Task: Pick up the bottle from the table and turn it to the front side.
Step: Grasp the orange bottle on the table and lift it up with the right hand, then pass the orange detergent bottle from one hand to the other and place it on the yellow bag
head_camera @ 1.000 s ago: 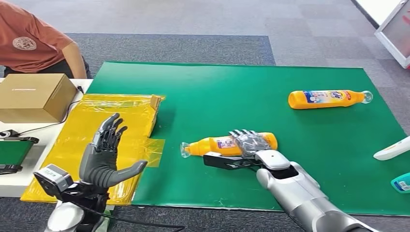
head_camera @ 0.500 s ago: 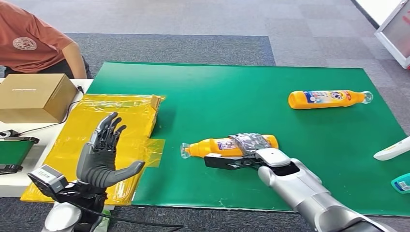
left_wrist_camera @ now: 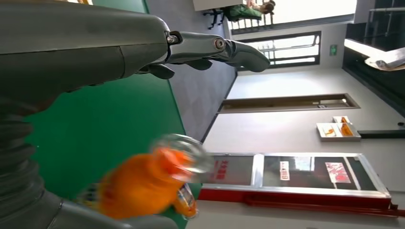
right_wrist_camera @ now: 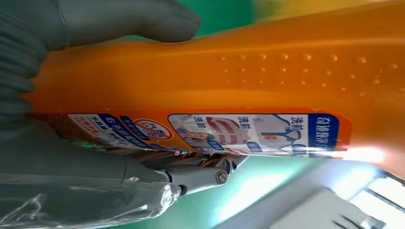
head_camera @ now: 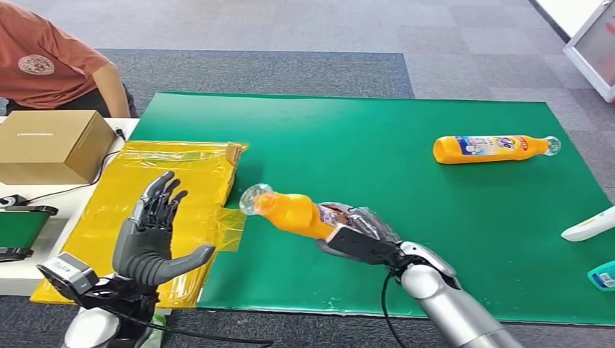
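My right hand (head_camera: 359,235) grips an orange bottle (head_camera: 290,212) by its lower body and holds it lifted above the green mat (head_camera: 377,145), clear cap (head_camera: 252,198) pointing up and to the left. The right wrist view shows that bottle (right_wrist_camera: 267,67) close up, thumb (right_wrist_camera: 133,19) on one side, fingers (right_wrist_camera: 191,174) under its label. My left hand (head_camera: 152,232) is raised open over the yellow sheet (head_camera: 174,181), palm toward the bottle. The left wrist view has the bottle (left_wrist_camera: 148,183) blurred beyond my left hand's fingers (left_wrist_camera: 215,47).
A second orange bottle (head_camera: 493,148) lies on its side at the mat's far right. A white bottle (head_camera: 589,223) and a teal item (head_camera: 602,275) sit at the right edge. A cardboard box (head_camera: 51,145) stands on the left table, a person (head_camera: 51,61) behind it.
My right hand closed on the bottle lying on the mat and lifted it, swinging the cap end up and leftward. The left hand has barely moved.
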Controlling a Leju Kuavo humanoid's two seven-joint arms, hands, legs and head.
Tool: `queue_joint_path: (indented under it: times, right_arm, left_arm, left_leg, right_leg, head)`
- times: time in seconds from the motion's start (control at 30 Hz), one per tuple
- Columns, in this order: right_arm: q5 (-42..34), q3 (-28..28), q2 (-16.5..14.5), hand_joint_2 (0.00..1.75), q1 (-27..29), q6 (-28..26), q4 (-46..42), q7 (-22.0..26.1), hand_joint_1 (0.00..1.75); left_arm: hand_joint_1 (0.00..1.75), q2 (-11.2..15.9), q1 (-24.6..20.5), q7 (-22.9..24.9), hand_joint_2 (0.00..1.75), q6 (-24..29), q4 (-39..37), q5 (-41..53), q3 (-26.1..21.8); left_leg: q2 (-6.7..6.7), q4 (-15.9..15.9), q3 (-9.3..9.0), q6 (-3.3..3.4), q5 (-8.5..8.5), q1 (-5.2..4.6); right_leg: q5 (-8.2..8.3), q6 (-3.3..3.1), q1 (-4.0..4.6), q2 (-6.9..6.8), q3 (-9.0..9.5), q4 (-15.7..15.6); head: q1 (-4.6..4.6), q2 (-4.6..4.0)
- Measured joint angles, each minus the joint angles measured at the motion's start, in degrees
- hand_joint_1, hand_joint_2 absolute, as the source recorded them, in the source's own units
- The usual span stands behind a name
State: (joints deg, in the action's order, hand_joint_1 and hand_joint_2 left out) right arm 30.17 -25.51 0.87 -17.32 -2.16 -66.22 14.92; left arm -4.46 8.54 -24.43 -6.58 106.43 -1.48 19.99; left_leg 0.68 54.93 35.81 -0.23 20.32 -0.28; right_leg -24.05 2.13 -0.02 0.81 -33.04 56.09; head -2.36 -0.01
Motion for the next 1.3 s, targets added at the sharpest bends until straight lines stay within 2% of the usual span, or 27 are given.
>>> queue_joint_path:
  times: [0.13,0.4,0.5,0.67,0.9,1.03,1.3]
  right_arm:
    - [-10.52,3.05,-1.51,1.75,4.04,-0.26,-7.83,3.45,1.75]
    - [-14.91,4.36,-3.58,1.75,7.42,-3.15,-15.32,5.72,1.75]
    - [-12.64,3.42,-4.26,1.75,7.84,-5.31,-16.10,6.00,1.75]
    - [-4.60,-0.99,-4.80,1.75,7.74,-9.49,-15.39,5.86,1.75]
    - [2.81,-5.76,-5.48,1.75,6.37,-13.31,-12.23,5.34,1.75]
    - [3.99,-7.21,-5.71,1.75,5.67,-14.00,-10.53,5.04,1.75]
    - [4.21,-8.02,-5.81,1.75,5.32,-14.16,-9.25,4.91,1.75]
  left_arm:
    - [0.00,0.16,-0.29,-0.08,1.75,1.74,-0.08,-0.26,0.25]
    - [0.00,0.37,-3.22,1.94,1.75,2.26,-2.31,-3.30,1.30]
    - [0.00,0.51,-5.17,4.22,1.75,0.37,-4.90,-4.97,2.08]
    - [0.00,0.99,-9.05,8.23,1.75,-5.95,-9.57,-7.98,5.07]
    - [0.00,1.92,-13.93,11.88,1.75,-11.42,-14.67,-11.27,8.83]
    - [0.00,2.52,-15.69,12.34,1.75,-12.24,-16.51,-11.39,10.50]
    - [0.00,3.07,-16.39,12.36,1.75,-12.35,-17.90,-11.67,11.47]
  left_leg:
    - [-0.01,0.00,0.01,-0.02,0.02,0.00]
    - [-0.01,0.00,0.01,-0.03,0.02,0.00]
    - [-0.02,0.00,0.01,-0.02,0.02,0.00]
    - [-0.01,0.00,0.02,-0.02,0.02,0.00]
    - [-0.01,0.00,0.02,-0.03,0.02,0.00]
    - [-0.01,0.00,0.02,-0.03,0.02,0.00]
    - [-0.02,0.00,0.03,-0.03,0.03,0.00]
  right_leg:
    - [-0.02,-0.03,0.00,0.01,-0.04,0.00]
    - [-0.01,-0.04,0.00,0.01,-0.05,0.00]
    - [0.00,-0.03,0.00,0.01,-0.05,0.00]
    - [0.00,-0.03,0.00,0.01,-0.05,0.01]
    - [-0.01,-0.03,0.00,0.01,-0.05,0.01]
    - [-0.01,-0.03,0.00,0.01,-0.05,0.01]
    - [-0.03,-0.05,0.00,0.01,-0.06,0.01]
  head:
    - [-0.01,0.01]
    - [-0.01,0.00]
    - [0.00,0.01]
    - [-0.01,-0.01]
    - [-0.01,0.00]
    - [0.00,0.00]
    - [0.00,-0.01]
